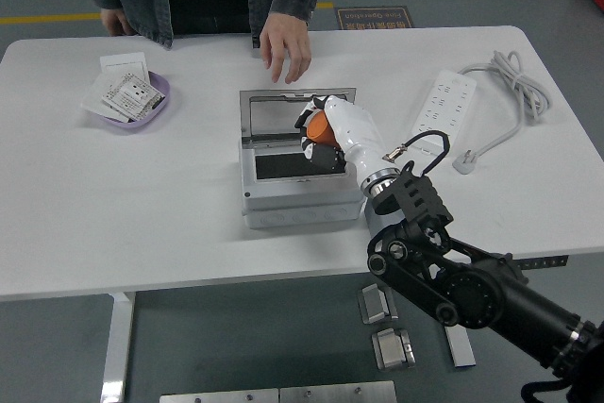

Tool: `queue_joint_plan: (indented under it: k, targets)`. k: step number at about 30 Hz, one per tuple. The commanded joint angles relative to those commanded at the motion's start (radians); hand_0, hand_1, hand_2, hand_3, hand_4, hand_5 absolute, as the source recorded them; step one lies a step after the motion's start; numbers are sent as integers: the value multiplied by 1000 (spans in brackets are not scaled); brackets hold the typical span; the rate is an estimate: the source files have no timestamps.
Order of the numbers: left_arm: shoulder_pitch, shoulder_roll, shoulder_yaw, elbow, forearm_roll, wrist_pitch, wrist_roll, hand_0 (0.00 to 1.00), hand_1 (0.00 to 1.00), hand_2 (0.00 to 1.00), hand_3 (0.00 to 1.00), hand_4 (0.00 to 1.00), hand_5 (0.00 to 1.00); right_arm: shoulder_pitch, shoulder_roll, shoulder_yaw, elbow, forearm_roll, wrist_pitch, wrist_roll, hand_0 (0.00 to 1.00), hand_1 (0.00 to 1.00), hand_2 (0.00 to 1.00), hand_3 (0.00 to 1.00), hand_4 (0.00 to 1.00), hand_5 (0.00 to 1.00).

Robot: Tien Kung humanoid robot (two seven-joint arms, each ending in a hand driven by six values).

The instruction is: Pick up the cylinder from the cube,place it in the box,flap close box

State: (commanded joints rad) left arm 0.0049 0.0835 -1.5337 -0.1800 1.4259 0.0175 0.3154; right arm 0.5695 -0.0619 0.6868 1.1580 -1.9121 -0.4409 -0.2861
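My right hand (319,135) is shut on the orange cylinder (320,126) and holds it over the right part of the open grey box (300,203). The box's lid (276,116) stands upright at the back. The box's dark inside (281,166) shows to the left of my hand. My right arm hides the grey cube. My left arm is out of view.
A person stands at the far side, one hand (284,48) held over the table just behind the box. A purple bowl (160,103) with white packets is at the far left. A white power strip (444,108) with its cable (514,82) lies at the right.
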Motion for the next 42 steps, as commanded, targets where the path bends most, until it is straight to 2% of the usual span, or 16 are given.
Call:
queue_joint_plan:
  k: [5,12,19,26,27,32,33,38,39,42]
  targets:
    - [-5,5,2,0,1,0,-1,639,637,502,609,673,304,53,24,-51,-52,-8,32,-42,384,202,259,262,2,2]
    - [-14,4,3,0,9,-3,0,639,637,502,609,672,306,91,47,-114,-90,30,44,-47,386,208,263,264,2,2]
    - [-26,3,1,0,23,-5,1,639,637,502,610,671,306,104,55,-112,-118,81,74,13,368,211,266,268,2,2]
    - [-30,2,5,0,26,-6,1,639,637,502,610,671,305,113,46,-98,-141,49,121,56,371,215,270,272,2,2]
    - [-31,2,4,0,28,-6,1,639,637,502,610,670,306,115,45,-99,-144,40,127,56,482,417,498,580,380,66]
    - [-34,2,3,0,34,-7,2,639,637,502,610,670,306,122,44,-107,-149,-4,146,48,482,417,498,580,380,66]
    - [-35,1,3,0,35,-7,2,639,637,498,609,671,308,122,44,-110,-150,-10,148,48,637,593,612,686,597,69]
    - [-37,-1,8,0,37,-8,0,639,637,498,609,671,308,124,44,-117,-153,-29,147,52,637,593,612,686,597,69]
    - [-38,-2,9,0,37,-9,0,639,637,496,609,670,310,124,44,-117,-154,-33,146,54,731,654,650,719,695,94]
    - [-38,-3,12,0,37,-9,-1,639,637,496,609,670,310,123,44,-116,-155,-43,142,61,731,654,650,719,695,94]
